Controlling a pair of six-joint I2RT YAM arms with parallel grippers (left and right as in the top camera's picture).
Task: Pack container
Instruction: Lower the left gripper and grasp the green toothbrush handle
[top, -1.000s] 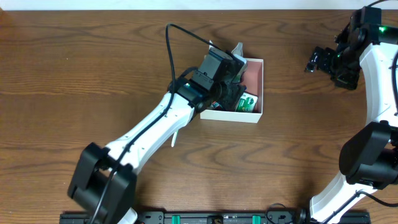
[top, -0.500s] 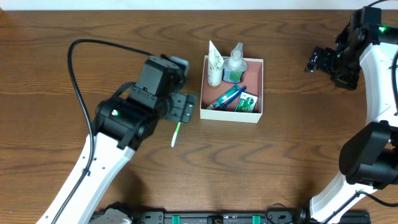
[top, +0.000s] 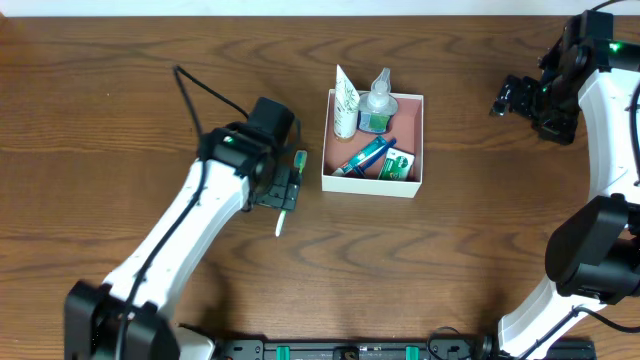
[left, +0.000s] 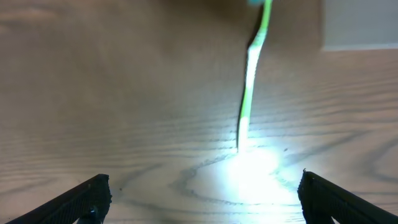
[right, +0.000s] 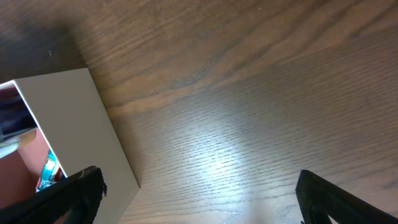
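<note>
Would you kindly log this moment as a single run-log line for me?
left gripper: open over toothbrush | toothbrush: on table beside container | container: holds toiletries | right gripper: open, empty

White container (top: 370, 186) (pink inside), green toothbrush (top: 283, 216)

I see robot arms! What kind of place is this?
Probably a robot lab bench: the left gripper and right gripper on arms over a wooden table, with toiletries in the container.
</note>
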